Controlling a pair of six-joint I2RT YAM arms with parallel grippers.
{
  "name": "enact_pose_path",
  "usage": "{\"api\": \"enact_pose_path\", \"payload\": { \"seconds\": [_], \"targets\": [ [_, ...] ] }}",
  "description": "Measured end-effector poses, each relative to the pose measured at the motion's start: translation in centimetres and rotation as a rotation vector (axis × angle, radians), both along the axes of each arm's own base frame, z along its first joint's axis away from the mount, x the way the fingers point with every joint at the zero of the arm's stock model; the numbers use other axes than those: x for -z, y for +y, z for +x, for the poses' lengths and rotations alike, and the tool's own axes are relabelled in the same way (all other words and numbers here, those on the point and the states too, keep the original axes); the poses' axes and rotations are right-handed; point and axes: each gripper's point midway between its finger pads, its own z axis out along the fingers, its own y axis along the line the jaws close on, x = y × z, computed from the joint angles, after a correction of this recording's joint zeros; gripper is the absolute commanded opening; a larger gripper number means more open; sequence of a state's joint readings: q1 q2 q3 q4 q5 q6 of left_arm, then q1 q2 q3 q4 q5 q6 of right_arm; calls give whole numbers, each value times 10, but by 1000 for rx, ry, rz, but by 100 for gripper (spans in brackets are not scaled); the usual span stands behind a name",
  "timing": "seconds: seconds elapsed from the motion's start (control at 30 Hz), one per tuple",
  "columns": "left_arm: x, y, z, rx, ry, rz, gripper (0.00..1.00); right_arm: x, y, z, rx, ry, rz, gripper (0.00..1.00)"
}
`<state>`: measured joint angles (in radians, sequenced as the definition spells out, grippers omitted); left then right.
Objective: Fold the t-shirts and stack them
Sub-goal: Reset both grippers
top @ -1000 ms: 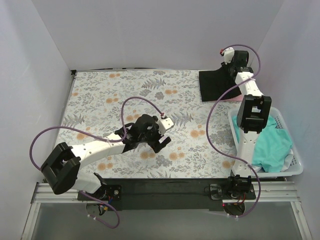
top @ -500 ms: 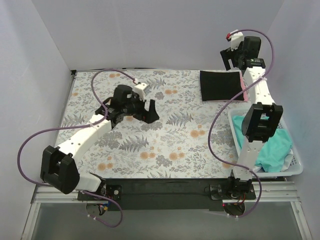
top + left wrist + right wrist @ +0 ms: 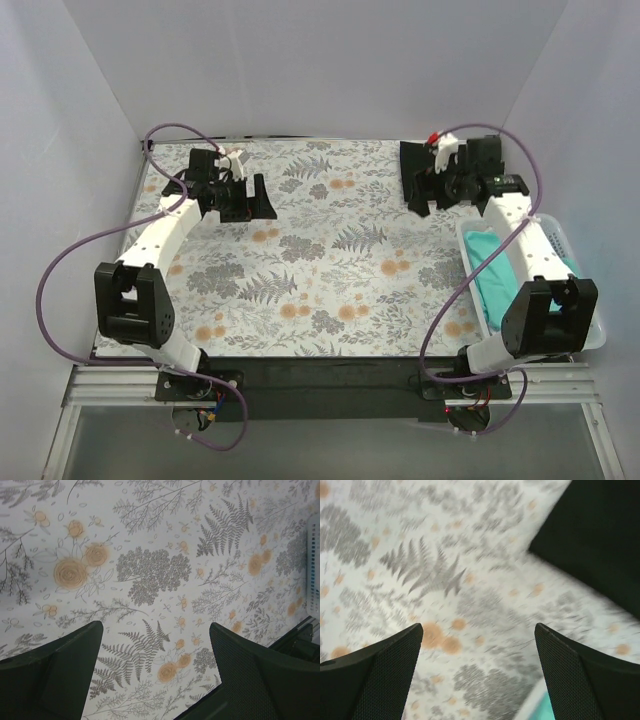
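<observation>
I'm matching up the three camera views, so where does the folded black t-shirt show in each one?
Top external: black t-shirt at the far right of the table, partly behind the right gripper.
Left wrist: not in it.
Right wrist: dark shape filling the upper right corner.
Shared landmark: the floral table cloth, in all three views.

A floral-patterned cloth (image 3: 330, 250) covers the surface — grey ferns and orange blooms on a pale ground (the same print fills both wrist views). A white lattice basket (image 3: 592, 322) sits at its right edge, against the wall.
</observation>
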<state>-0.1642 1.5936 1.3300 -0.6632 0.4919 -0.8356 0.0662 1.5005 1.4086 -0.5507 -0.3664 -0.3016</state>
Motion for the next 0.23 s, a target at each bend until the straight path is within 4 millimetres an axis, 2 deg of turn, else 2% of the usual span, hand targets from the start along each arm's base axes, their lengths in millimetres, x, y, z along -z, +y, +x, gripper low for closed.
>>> {"api": "enact_pose_path", "payload": {
  "seconds": [0.1,0.13,0.17,0.23],
  "targets": [
    [18,14,-19,-26,53,9,87,58,15,-51,-48,182,18,98],
    [23,17,-27,-31,68,13,87,71,17,-65,-56,223,19,98],
    [27,20,-34,-35,78,15,87,80,18,-78,-60,258,19,98],
    [32,25,-47,-46,91,20,87,87,21,-96,-68,287,21,98]
  ]
}}
